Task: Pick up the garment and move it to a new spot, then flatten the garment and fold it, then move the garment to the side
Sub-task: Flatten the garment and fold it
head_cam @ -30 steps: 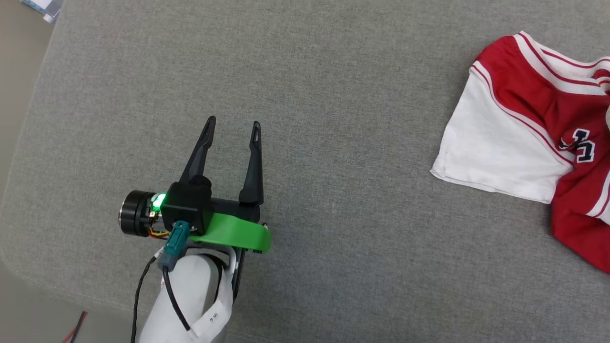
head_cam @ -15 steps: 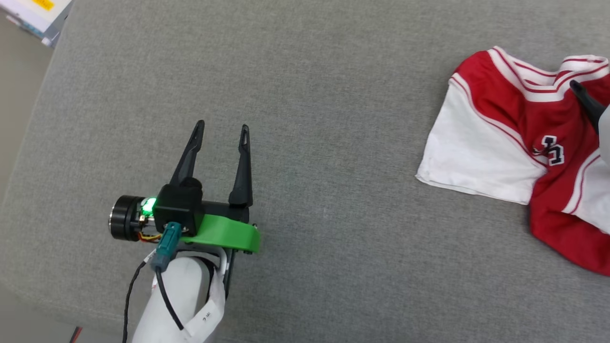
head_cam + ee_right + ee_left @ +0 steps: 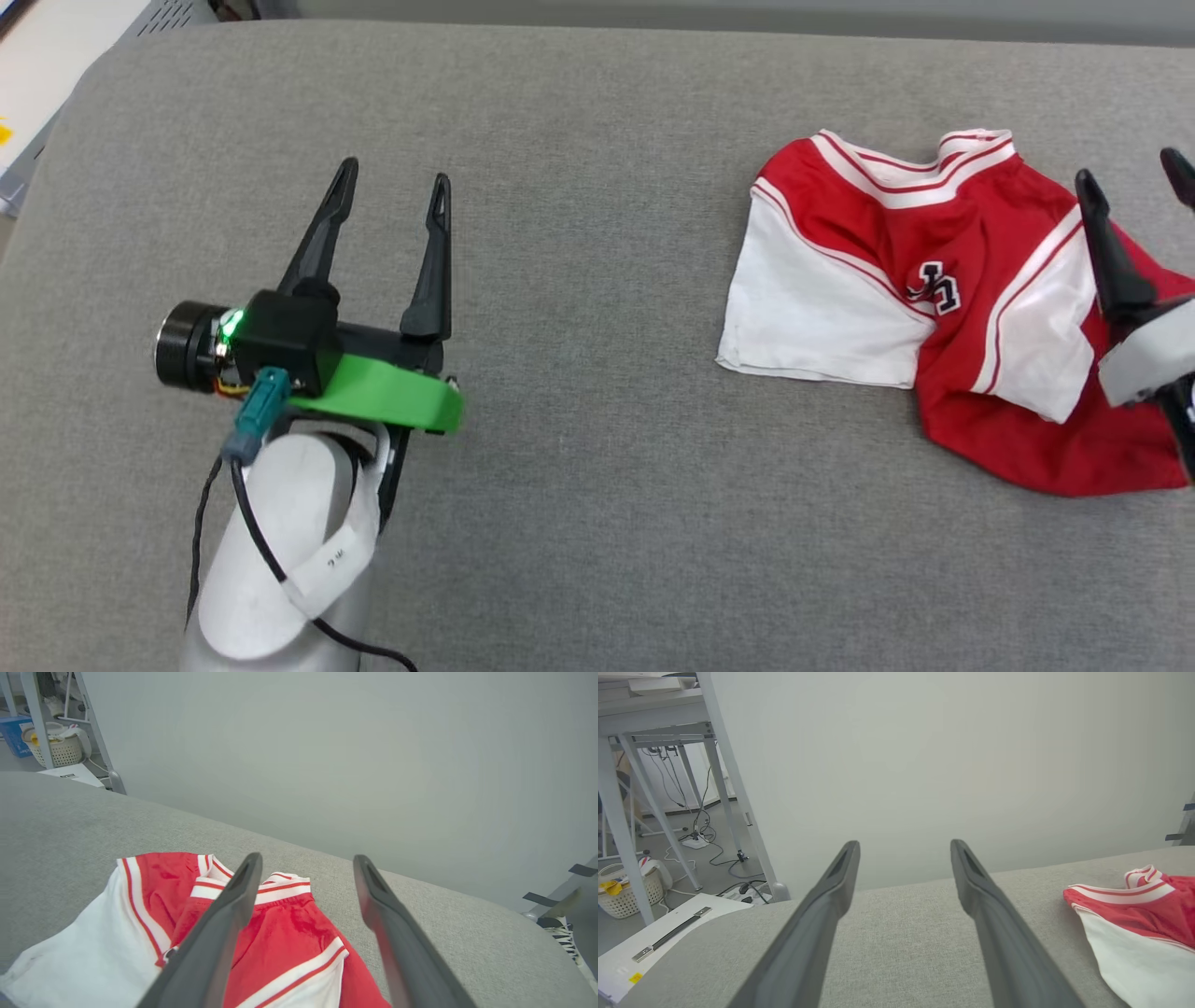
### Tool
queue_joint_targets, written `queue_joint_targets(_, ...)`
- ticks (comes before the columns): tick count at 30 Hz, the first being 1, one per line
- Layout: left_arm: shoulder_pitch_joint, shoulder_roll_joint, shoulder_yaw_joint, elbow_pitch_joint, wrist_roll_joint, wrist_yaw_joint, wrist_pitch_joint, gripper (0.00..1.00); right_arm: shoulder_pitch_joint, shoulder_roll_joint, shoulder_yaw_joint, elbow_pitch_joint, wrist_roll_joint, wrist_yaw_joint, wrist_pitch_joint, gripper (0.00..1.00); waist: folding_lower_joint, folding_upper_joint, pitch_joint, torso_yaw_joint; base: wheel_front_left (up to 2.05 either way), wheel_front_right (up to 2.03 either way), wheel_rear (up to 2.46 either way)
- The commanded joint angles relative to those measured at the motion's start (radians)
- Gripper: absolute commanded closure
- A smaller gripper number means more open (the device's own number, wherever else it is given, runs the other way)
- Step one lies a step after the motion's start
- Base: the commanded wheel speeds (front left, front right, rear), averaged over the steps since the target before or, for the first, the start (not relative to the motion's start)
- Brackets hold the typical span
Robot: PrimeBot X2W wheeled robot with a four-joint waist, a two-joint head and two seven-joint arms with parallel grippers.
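The garment [image 3: 934, 317], a red jersey with white sleeves and striped trim, lies crumpled on the grey cushion [image 3: 597, 373] at the right. Part of its black-and-white lettering shows. It also appears at the right edge of the left wrist view, garment [image 3: 1143, 919], and spread below the fingers in the right wrist view, garment [image 3: 289, 938]. My left gripper [image 3: 392, 177] hovers open over bare cushion far to the left of it, left gripper [image 3: 903, 847]. My right gripper [image 3: 1134, 168] is open above the garment's right part, right gripper [image 3: 306, 861], holding nothing.
The grey cushion's left edge drops to the floor, where a white board [image 3: 654, 942], table legs [image 3: 626, 812], cables and a wicker basket [image 3: 626, 893] stand. A plain wall [image 3: 327, 742] runs behind the cushion. A shoe [image 3: 560, 940] lies off the right end.
The head camera has swung right, so the garment sits further left in view. The right gripper has come into view over the garment. The left gripper stays open.
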Motion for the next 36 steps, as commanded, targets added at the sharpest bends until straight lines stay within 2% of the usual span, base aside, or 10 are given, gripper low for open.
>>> queue_joint_targets(1, -0.041, 0.014, -0.009, 0.020, -0.015, -0.016, -0.005, 0.00, 0.047, 0.033, -0.029, -0.035, -0.028, -0.001, -0.012, 0.00, -0.0001, 0.0038, -0.029, -0.037, 0.00, 0.00, 0.00)
queue_joint_targets(4, -0.134, 0.042, -0.056, 0.073, -0.050, -0.043, 0.036, 0.00, 0.140, 0.104, -0.096, -0.130, -0.086, -0.001, -0.020, 0.00, -0.0001, 0.0038, -0.030, -0.053, 0.00, 0.00, 0.00)
queue_joint_targets(9, -0.297, 0.097, -0.189, 0.128, -0.142, -0.053, 0.174, 0.00, 0.242, 0.200, -0.168, -0.239, -0.127, -0.001, -0.036, 0.00, -0.0001, 0.0038, -0.020, -0.083, 0.00, 0.00, 0.00)
queue_joint_targets(10, -0.333, 0.114, -0.234, 0.133, -0.177, -0.054, 0.206, 0.00, 0.263, 0.220, -0.176, -0.260, -0.136, -0.001, -0.036, 0.00, -0.0001, 0.0038, -0.017, -0.090, 0.00, 0.00, 0.00)
queue_joint_targets(11, -0.418, 0.158, -0.355, 0.148, -0.276, -0.054, 0.307, 0.00, 0.310, 0.265, -0.190, -0.307, -0.160, -0.001, -0.026, 0.00, -0.0001, 0.0038, -0.009, -0.106, 0.00, 0.00, 0.00)
queue_joint_targets(14, -0.503, 0.195, -0.487, 0.161, -0.394, -0.054, 0.432, 0.00, 0.340, 0.293, -0.196, -0.330, -0.175, -0.001, -0.020, 0.00, -0.0001, 0.0038, 0.003, -0.122, 0.00, 0.00, 0.00)
queue_joint_targets(22, -0.700, 0.251, -0.813, 0.179, -0.627, -0.054, 0.752, 0.00, 0.341, 0.320, -0.172, -0.330, -0.189, -0.001, -0.027, 0.00, -0.0001, 0.0038, 0.044, -0.175, 0.00, 0.00, 0.00)
queue_joint_targets(28, -0.819, 0.269, -1.032, 0.172, -0.770, -0.054, 0.935, 0.00, 0.312, 0.323, -0.149, -0.310, -0.185, -0.001, -0.039, 0.00, -0.0001, 0.0038, 0.089, -0.215, 0.00, 0.00, 0.00)
queue_joint_targets(32, -0.874, 0.273, -1.119, 0.179, -0.813, -0.054, 1.021, 0.00, 0.291, 0.326, -0.130, -0.293, -0.183, -0.001, -0.050, 0.00, -0.0001, 0.0038, 0.125, -0.241, 0.00, 0.00, 0.00)
queue_joint_targets(36, -0.873, 0.278, -1.139, 0.173, -0.785, -0.054, 1.140, 0.00, 0.264, 0.331, -0.110, -0.274, -0.178, -0.001, -0.061, 0.00, -0.0001, 0.0038, 0.167, -0.271, 0.00, 0.00, 0.00)
